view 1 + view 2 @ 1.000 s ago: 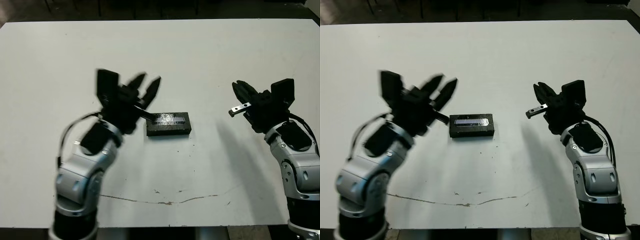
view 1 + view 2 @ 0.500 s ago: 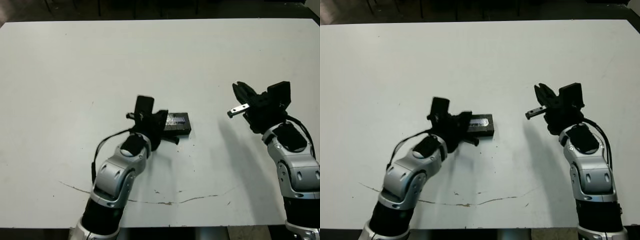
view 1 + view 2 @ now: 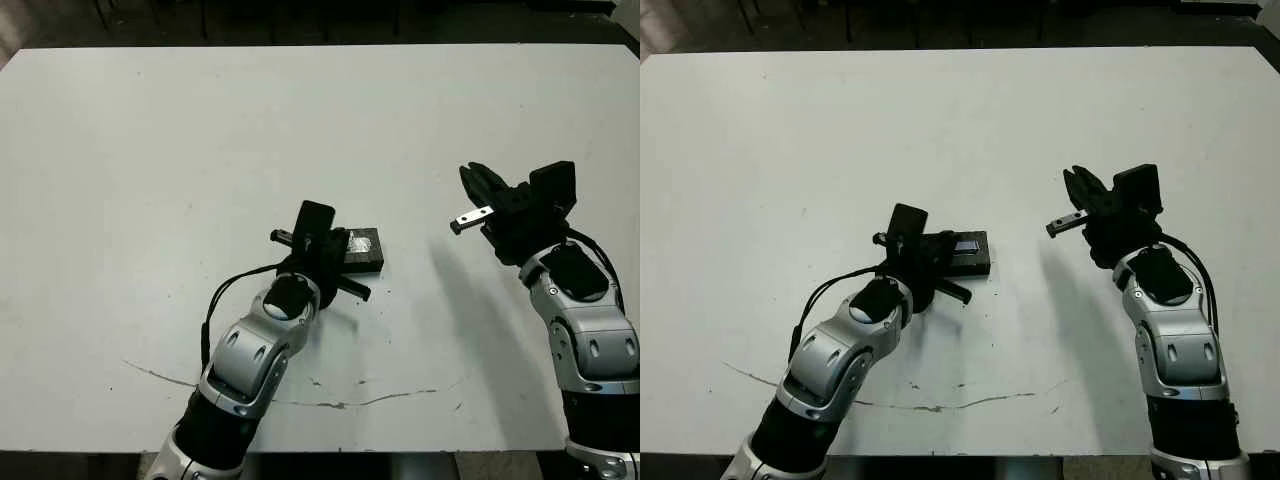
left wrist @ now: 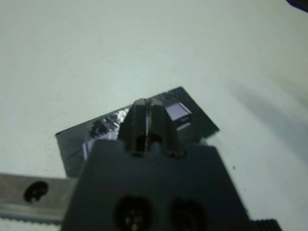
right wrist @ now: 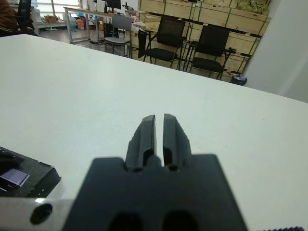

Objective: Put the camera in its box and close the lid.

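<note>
The box (image 3: 366, 265) sits mid-table with the lid (image 3: 363, 242) lying flat on it, the glossy silvery strip (image 4: 102, 128) facing up. The camera is hidden. My left gripper (image 4: 146, 107) is shut, fingertips pressed together right over the lid's middle; from the head it covers the box's left half (image 3: 335, 248). I cannot tell whether the tips touch the lid. My right gripper (image 3: 470, 180) hovers to the right of the box, well apart from it, shut with nothing between its fingers (image 5: 148, 126). A corner of the box (image 5: 33, 175) shows in the right wrist view.
A thin brownish scratch line (image 3: 340, 405) runs across the white table (image 3: 150, 150) near its front edge. Beyond the far edge stand black chairs (image 5: 168, 41) and shelves of crates.
My left arm has swung down and forward from a raised, open pose; its gripper is now shut over the lid. The right arm has barely moved. The head view shifted slightly.
</note>
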